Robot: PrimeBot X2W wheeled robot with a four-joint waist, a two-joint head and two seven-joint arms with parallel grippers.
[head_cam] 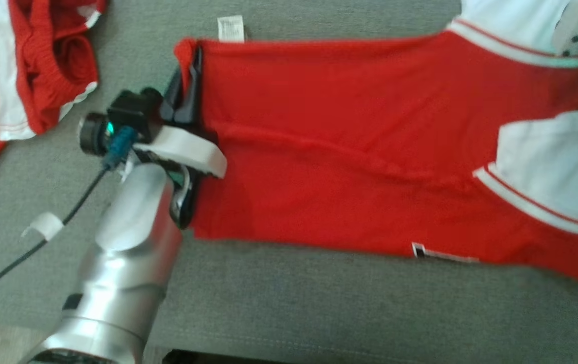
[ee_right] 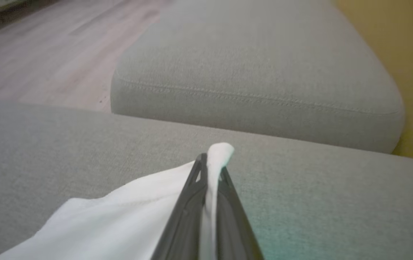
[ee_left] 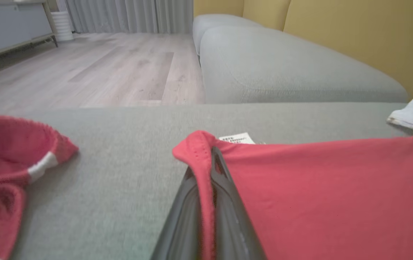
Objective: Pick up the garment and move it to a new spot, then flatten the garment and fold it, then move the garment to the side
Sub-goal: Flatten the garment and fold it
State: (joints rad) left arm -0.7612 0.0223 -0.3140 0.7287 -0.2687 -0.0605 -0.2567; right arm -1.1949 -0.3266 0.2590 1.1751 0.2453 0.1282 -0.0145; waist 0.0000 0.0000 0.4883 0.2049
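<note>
While the left gripper (ee_left: 211, 155) clamps its red hem (ee_left: 193, 144) and the right gripper (ee_right: 206, 160) its white edge (ee_right: 220, 148), the garment (head_cam: 349, 151) lies nearly flat; folding and setting aside apparently remain.

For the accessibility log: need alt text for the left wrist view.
The left hand is shut on the hem corner of a red garment spread on a grey cushion, with a white tag just behind the corner. A second red-and-white garment lies crumpled at the left; wooden floor, another grey cushion and a yellow wall lie beyond.
</note>
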